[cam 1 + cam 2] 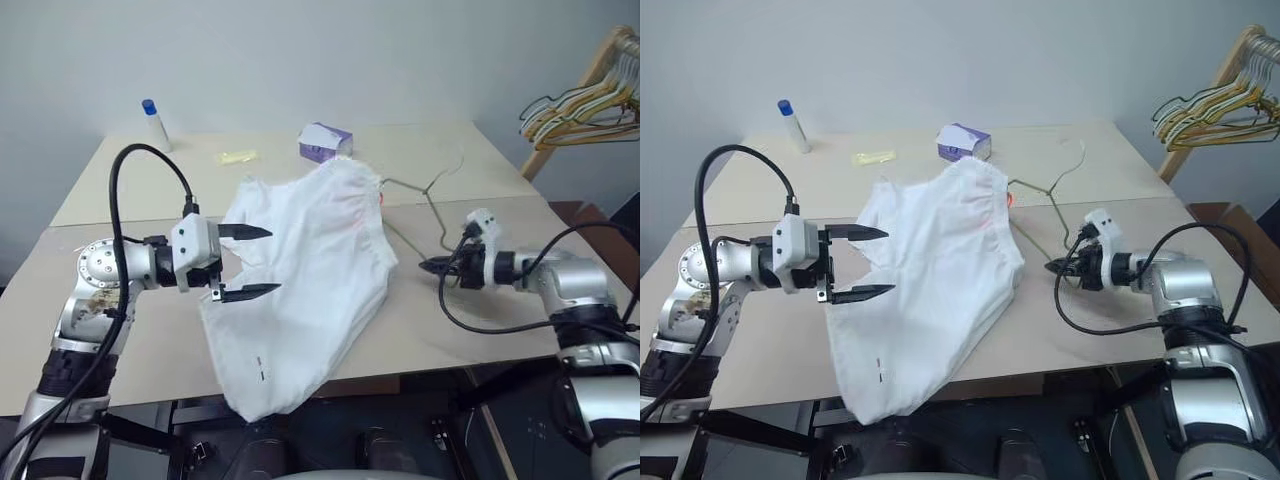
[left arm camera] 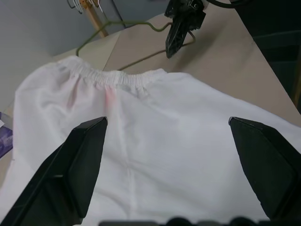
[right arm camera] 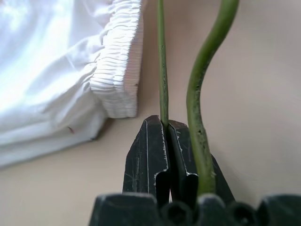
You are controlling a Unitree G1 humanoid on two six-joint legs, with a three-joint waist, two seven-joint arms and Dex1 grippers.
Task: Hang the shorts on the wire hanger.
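Note:
The white shorts (image 1: 310,270) lie crumpled across the middle of the table, one end drooping over the front edge; the elastic waist (image 3: 117,70) faces right. The thin olive wire hanger (image 1: 405,184) lies on the table to their right, one end tucked under the cloth. My right gripper (image 1: 425,266) is shut on one of its wires (image 3: 162,70), a little right of the waistband. My left gripper (image 1: 275,261) hovers open over the left side of the shorts, pointing right, with nothing between its fingers (image 2: 89,155).
At the back of the beige table (image 1: 120,340) stand a blue-capped white bottle (image 1: 155,122), a small purple box (image 1: 325,142) and a flat yellow piece (image 1: 237,157). A bunch of mixed hangers (image 1: 585,105) hangs from a wooden rack at the far right.

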